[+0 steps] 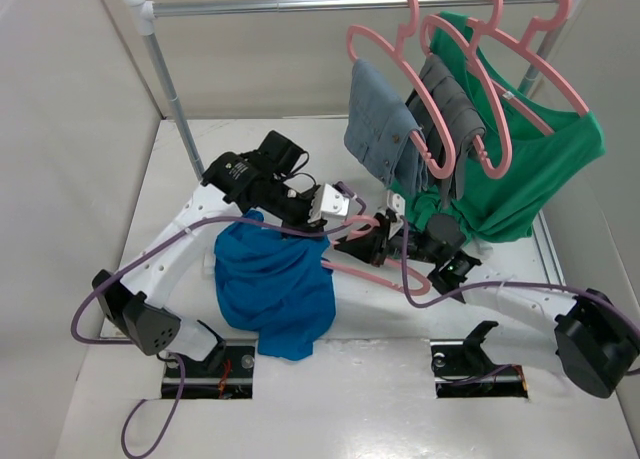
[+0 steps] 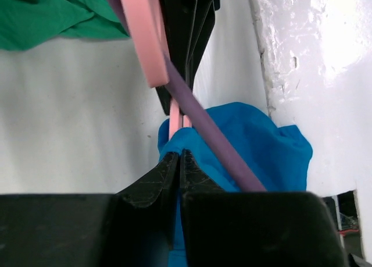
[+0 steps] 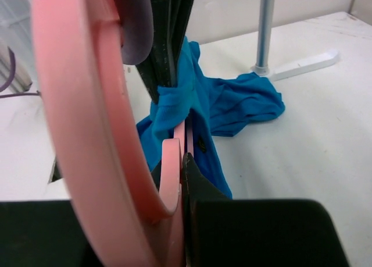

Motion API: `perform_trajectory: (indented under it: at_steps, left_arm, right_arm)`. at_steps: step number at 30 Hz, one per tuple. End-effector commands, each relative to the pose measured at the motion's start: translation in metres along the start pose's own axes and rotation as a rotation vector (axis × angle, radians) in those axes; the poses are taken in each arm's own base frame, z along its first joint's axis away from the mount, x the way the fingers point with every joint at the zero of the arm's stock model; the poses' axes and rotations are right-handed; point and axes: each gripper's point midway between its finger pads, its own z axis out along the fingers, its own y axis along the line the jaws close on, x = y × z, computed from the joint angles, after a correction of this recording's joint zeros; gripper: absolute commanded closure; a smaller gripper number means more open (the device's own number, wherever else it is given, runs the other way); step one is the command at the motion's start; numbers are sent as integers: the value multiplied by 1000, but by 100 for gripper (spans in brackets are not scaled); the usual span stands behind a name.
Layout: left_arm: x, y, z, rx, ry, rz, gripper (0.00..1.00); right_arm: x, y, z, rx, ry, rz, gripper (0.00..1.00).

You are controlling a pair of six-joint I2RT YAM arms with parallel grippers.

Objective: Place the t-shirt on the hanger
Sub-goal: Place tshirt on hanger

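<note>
The blue t-shirt (image 1: 275, 289) hangs bunched over the table's middle left, its upper edge lifted. My left gripper (image 1: 333, 205) is shut on a fold of the t-shirt (image 2: 261, 145); in the left wrist view the closed gripper (image 2: 179, 155) pinches blue cloth. The pink hanger (image 1: 375, 272) is held low between the two grippers, and one arm of it runs into the cloth. My right gripper (image 1: 372, 241) is shut on the hanger (image 3: 87, 133) near its hook; its tips (image 3: 183, 157) clamp the pink plastic. The t-shirt (image 3: 232, 104) drapes just beyond them.
A metal rack (image 1: 300, 3) spans the back, with its left pole (image 1: 178, 109) and foot (image 3: 302, 63). Three more pink hangers on it carry a denim garment (image 1: 380, 124), a grey one (image 1: 455, 109) and a green shirt (image 1: 530, 169). A purple cable (image 2: 209, 133) crosses near the left gripper.
</note>
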Motion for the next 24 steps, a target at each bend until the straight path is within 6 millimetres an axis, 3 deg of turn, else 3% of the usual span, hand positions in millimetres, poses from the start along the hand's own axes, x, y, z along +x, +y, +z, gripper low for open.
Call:
perform_trajectory:
  at_steps: [1,2,3,4,8,10,13,14,17,19,23,24]
  left_arm:
    - [-35,-26,-25,-13,-115,203,100]
    - [-21,-27,-21,-6,-67,189,92]
    - [-16,-28,-25,-29,-48,210,73]
    - [-5,-21,-29,-67,-9,218,63]
    - [1,-25,-36,-125,-13,235,24]
    - [-6,-20,-43,-188,-39,237,18]
    - [-22,-6,-54,-300,-88,146,18]
    - [-31,-6,-66,-344,-121,149,18]
    - [-32,-11,-74,-374,-128,122,12]
    - [-6,-12,-70,-382,-37,48,11]
    - [68,-6,-43,-387,176,-101,15]
    - [76,-4,-40,-411,184,-121,15]
  right_arm:
    - [11,-4,-6,13,24,66,100]
    - [6,-2,-7,11,13,58,100]
    - [8,1,-12,11,18,48,100]
    - [12,2,-15,14,32,49,100]
    - [21,3,-23,32,81,36,100]
    - [24,4,-24,23,94,44,100]
    - [30,6,-27,26,111,58,100]
    - [30,6,-27,27,112,59,100]
    - [30,4,-27,36,110,58,100]
    - [25,3,-25,34,103,43,100]
    - [22,2,-24,33,107,28,100]
    - [17,2,-23,32,99,21,100]
